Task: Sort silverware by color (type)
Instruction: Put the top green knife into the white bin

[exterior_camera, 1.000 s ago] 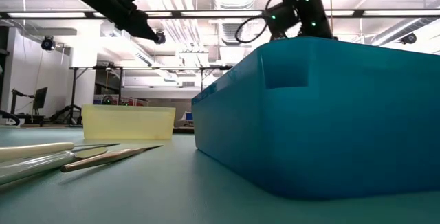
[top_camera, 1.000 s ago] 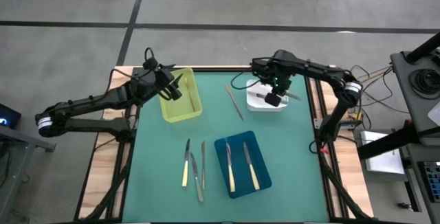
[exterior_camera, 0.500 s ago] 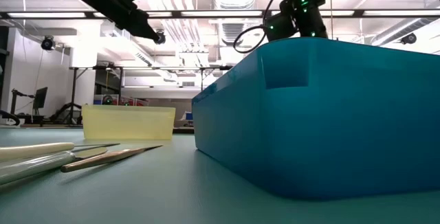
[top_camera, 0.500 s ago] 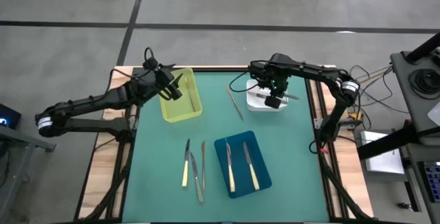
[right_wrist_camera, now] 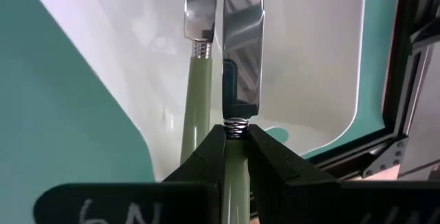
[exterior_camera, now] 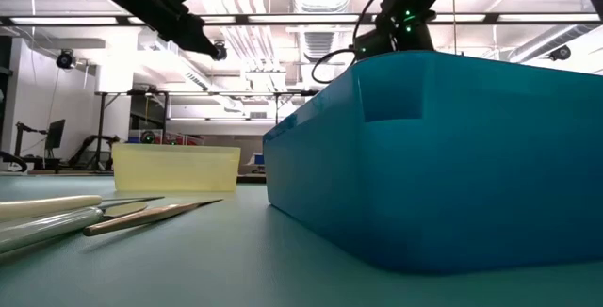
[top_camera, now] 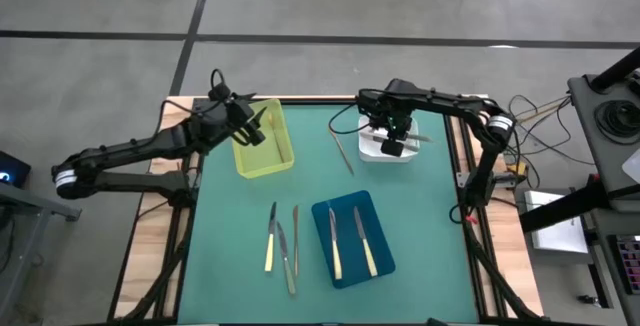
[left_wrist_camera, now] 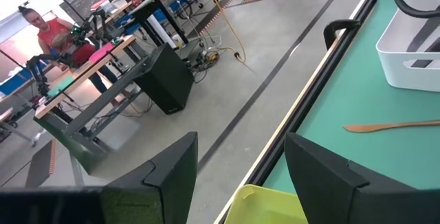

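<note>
Knife — between right fingers

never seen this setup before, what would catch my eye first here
Probably the right gripper over the white tray at the table's far right, shut on a green-handled knife with another lying beside it in the tray. Next, the blue tray near the front holding two cream-handled knives, and the left gripper open over the yellow tray.

Partial handwritten marks — unreadable — on the right wrist's tape
</note>
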Available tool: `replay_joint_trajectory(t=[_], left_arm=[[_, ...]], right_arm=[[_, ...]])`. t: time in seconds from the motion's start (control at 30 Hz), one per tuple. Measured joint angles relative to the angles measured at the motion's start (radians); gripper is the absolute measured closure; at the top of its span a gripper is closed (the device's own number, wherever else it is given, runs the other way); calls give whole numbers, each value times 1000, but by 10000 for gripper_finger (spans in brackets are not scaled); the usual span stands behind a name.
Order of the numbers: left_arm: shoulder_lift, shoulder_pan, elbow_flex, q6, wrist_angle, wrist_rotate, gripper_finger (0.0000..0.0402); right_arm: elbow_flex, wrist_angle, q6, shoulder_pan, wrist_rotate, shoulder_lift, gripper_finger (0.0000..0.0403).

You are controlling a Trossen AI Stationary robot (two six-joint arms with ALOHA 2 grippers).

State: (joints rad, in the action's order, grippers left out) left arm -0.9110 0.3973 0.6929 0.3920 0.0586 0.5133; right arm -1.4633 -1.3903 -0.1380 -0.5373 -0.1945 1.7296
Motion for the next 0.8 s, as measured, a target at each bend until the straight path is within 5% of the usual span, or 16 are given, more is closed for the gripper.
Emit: replay_joint_trajectory(t=[0.8], left_arm=[[-37,-1,0,22,-38,0,202]], right_arm=[[0,81,-3,0,10,6,374]])
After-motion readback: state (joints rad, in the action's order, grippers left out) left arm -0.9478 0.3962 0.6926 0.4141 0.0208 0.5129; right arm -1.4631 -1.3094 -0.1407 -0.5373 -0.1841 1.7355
